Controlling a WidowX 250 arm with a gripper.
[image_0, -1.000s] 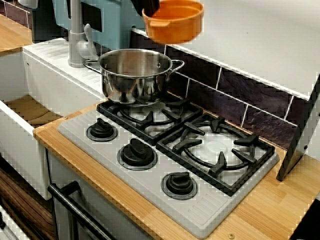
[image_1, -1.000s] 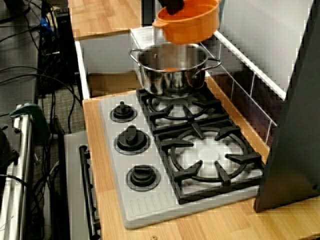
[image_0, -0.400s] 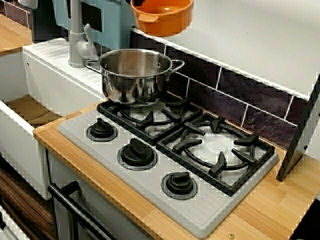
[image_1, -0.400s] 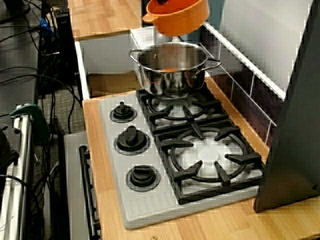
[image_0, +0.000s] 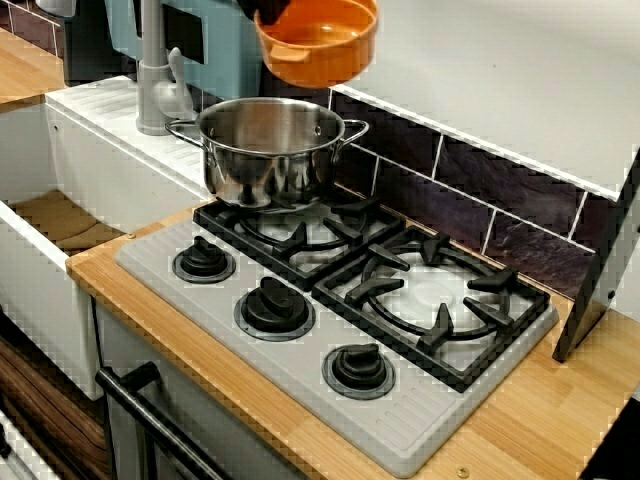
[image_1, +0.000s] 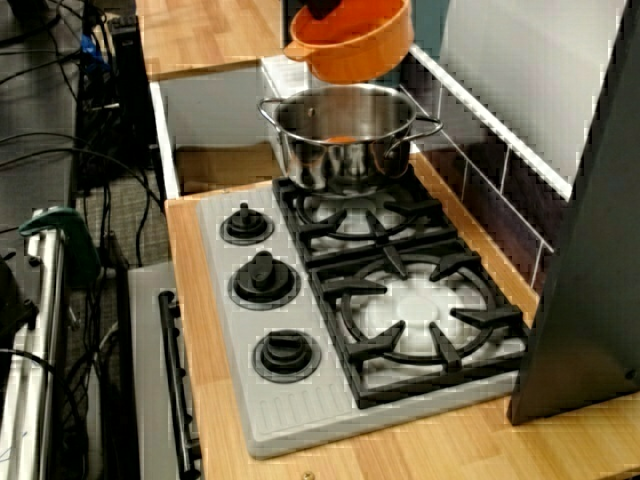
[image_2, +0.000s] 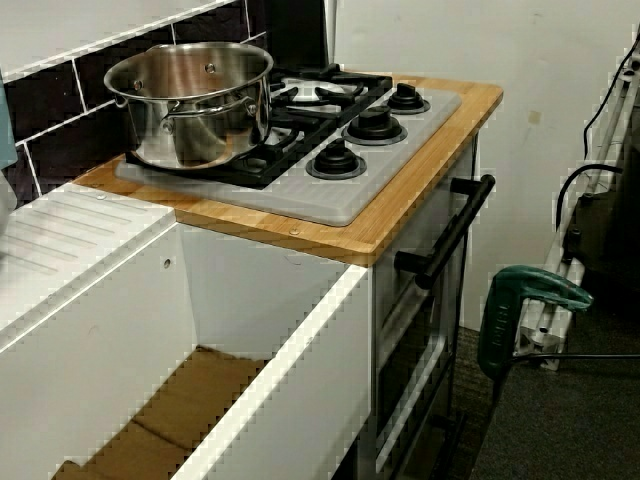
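The orange bowl (image_0: 320, 45) hangs tilted just above the steel pot (image_0: 268, 150), with the dark pincer (image_0: 264, 12) clamped on its rim. The pot sits on a black grate (image_0: 300, 235). Three knobs (image_0: 274, 308) line up before the pot and a grey faucet (image_0: 155, 75) stands beyond it. A wooden bench (image_0: 540, 410) meets the dark tiled wall (image_0: 500, 200).

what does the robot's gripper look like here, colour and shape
Only a small part of the gripper shows, cut off by the top edge in both stove views: a plain black piece at the rim of the orange round bowl. No cables, markings or arm body are visible; the view from the sink side misses it.
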